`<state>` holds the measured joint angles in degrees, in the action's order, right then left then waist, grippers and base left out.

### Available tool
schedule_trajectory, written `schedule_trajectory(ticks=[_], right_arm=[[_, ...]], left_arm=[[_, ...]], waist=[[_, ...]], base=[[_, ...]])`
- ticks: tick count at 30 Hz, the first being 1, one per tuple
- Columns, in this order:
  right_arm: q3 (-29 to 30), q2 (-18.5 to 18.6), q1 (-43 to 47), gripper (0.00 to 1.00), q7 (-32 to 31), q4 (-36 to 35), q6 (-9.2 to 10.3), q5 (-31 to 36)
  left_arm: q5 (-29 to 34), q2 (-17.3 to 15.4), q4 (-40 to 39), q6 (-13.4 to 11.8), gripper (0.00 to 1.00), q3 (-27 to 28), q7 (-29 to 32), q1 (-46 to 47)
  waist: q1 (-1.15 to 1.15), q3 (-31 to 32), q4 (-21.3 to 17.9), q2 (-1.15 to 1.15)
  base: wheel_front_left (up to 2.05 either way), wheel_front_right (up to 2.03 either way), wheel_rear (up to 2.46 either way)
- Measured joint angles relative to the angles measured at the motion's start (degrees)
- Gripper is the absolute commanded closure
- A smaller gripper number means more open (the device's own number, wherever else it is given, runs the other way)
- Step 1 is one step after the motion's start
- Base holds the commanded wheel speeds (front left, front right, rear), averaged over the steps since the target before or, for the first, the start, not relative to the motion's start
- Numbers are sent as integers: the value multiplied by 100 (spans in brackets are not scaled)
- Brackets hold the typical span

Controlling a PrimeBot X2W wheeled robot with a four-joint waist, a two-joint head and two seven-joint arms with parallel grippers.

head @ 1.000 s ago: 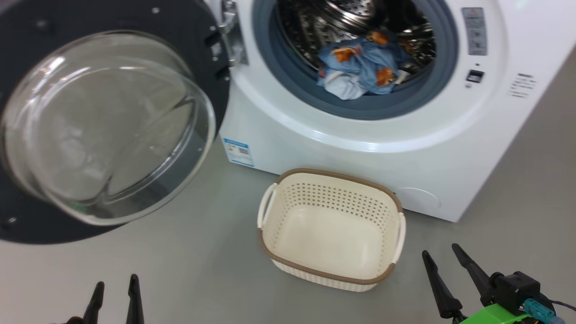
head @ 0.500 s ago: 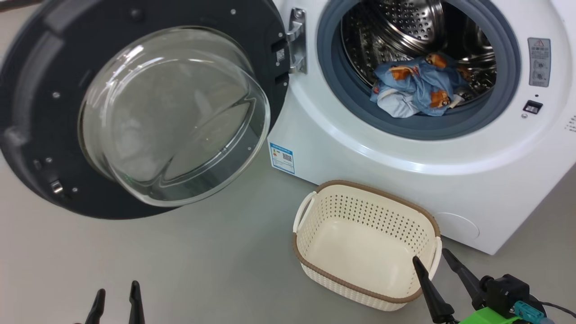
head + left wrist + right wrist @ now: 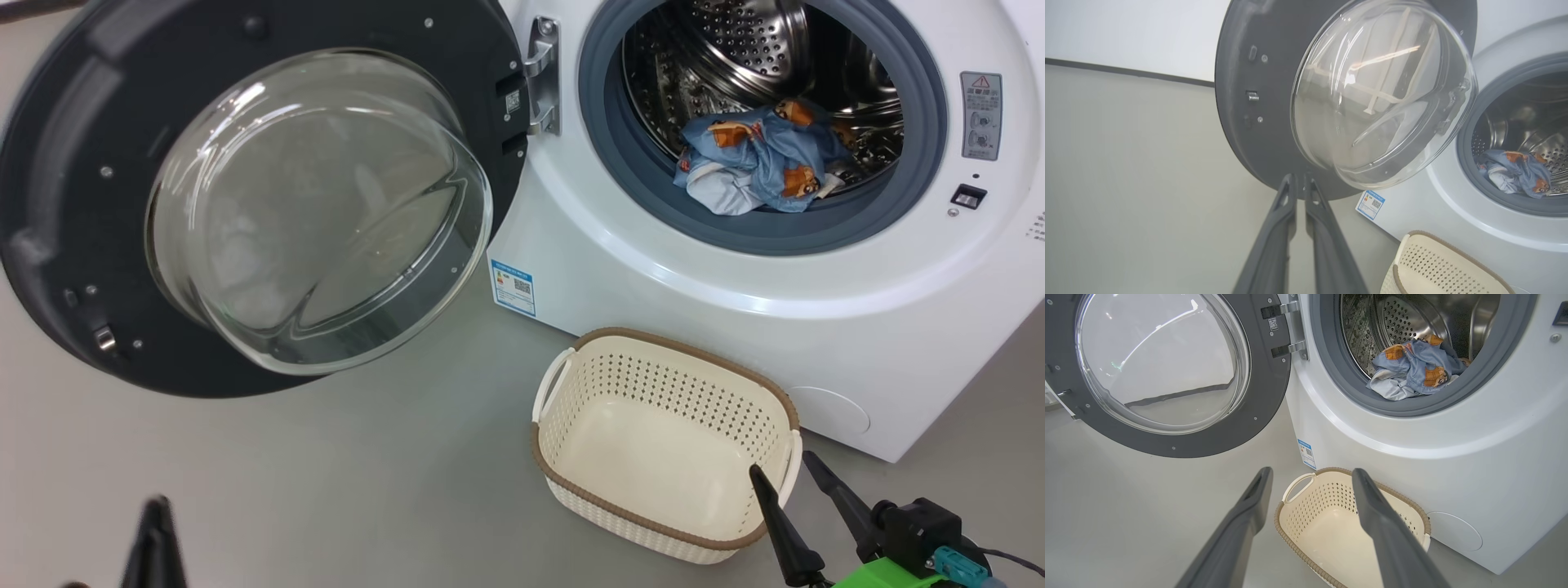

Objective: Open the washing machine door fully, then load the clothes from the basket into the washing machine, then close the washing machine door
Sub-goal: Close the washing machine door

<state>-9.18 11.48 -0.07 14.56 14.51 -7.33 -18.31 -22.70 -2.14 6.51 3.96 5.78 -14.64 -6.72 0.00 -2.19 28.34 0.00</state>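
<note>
A: How did the left gripper (image 3: 1299, 177) stand?

B: Its 2 fingers were drawn almost together, with only a thin slit between them and nothing in it. In the head view it was a dark blur low down, so I went by its own wrist view.

A: What lay ahead of it?

B: The washing machine door (image 3: 73, 204), swung wide open on its hinge (image 3: 543, 77), with the glass bowl (image 3: 318, 212) bulging toward that gripper. In the wrist view the fingertips lined up with the door's lower rim. From the head view, though, the gripper sat well short of it, with floor (image 3: 326, 490) between.

A: The right gripper (image 3: 1311, 473)?

B: Spread wide, holding nothing. The basket (image 3: 678, 347) stood on the floor just ahead of and below it, empty, and showed between the 2 fingers in the wrist view. From the head view 1 fingertip crossed the basket's near rim. Whether it touched, I could not tell.

A: Where were the clothes (image 3: 759, 163)?

B: Farther ahead of the right gripper and above it, bunched in 1 heap at the front of the drum (image 3: 751, 41), just behind the grey gasket (image 3: 620, 163). It was light blue cloth with orange-brown prints, and a pale piece lay at the heap's left.

A: And the washing machine (image 3: 735, 278) itself?

B: Right behind the basket. The blue label sticker (image 3: 513, 287) sat low on its front, up and to the left of the right gripper's fingers.
</note>
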Motion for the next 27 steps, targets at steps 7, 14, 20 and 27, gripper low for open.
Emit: schedule_trajectory(ticks=[7,14,20,27], right_arm=[[168,-63,18,0,0,-62,0,1],[255,-66,16,0,0,-112,0,3],[267,-60,-2,0,0,-169,0,10],[278,1,-216,0,0,-219,0,11]], left_arm=[[90,-280,-760,236,100,753,-1,763],[-412,-1132,-747,324,100,1339,-7,1818],[-1234,-1889,-76,336,100,1670,-8,2828],[-2050,-2699,1295,336,100,1660,-8,3729]], waist=[[0,-124,-93,0],[0,-272,-263,0],[0,-479,-458,0],[0,-806,-649,0]], base=[[0,0,0],[0,0,0],[0,0,0],[0,0,0]])
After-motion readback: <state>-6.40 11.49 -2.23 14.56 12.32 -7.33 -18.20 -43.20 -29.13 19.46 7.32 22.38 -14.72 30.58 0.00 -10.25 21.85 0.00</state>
